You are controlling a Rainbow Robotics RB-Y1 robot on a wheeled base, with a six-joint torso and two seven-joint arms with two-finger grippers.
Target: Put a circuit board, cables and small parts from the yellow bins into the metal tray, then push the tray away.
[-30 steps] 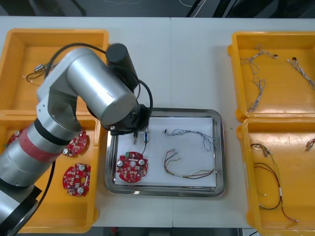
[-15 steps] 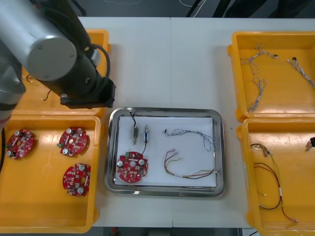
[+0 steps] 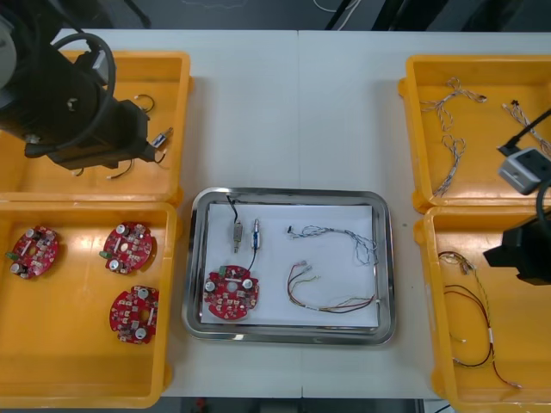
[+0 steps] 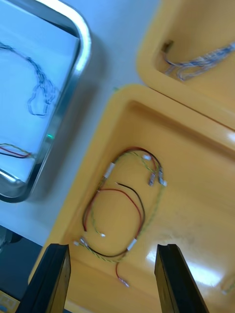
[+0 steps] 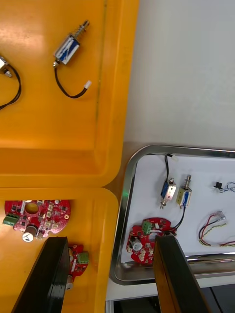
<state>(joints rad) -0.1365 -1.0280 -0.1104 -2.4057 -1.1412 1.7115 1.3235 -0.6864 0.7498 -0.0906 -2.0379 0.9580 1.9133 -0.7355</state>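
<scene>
Yellow bin (image 3: 168, 86) partly hidden by left gripper (image 5: 111, 242).

The metal tray (image 3: 386, 267) lies between the bins (image 3: 69, 353).

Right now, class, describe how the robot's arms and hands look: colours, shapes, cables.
The left arm ends in a bulky black wrist looped with black cables. The right arm is black too, carrying a small grey box. The left hand and right hand each have two flat black fingers.
</scene>
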